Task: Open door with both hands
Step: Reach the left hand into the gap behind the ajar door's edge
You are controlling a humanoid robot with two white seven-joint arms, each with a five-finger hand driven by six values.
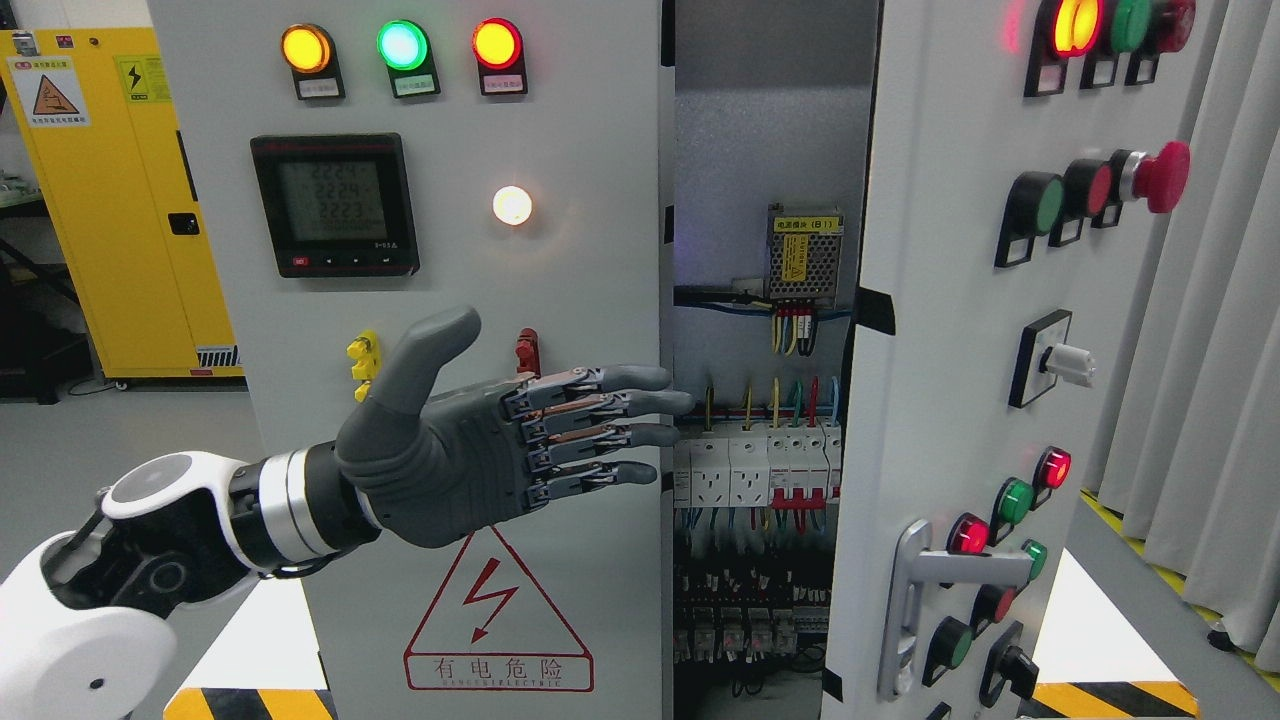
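- We are reaching our left hand [500,450] in from the lower left of the frame, fingers [610,405] stretched flat and together, thumb raised, holding nothing.
- The fingertips are lying at the right edge of the left door [450,250], which is filling the centre-left of the frame; whether they are touching that edge, we cannot tell.
- The right door [960,300] is already standing swung out at the right of the frame, its handle [915,600] low down; our right hand is not showing.
- Between the doors, the cabinet interior [770,400] is lying open at the centre.
- To do this step well, we are judging that the fingertips should be reaching on to the right door's inner edge and pushing it open rightward, keeping shallow.
- Just beyond the fingertips, the breakers [760,470] and coloured wires [790,330] are sitting close, so reaching deep is looking risky.
- The meter [335,205], three lamps [400,45] and small toggles [365,360] are dotting the left door; a yellow cabinet [110,190] is standing at the far left.
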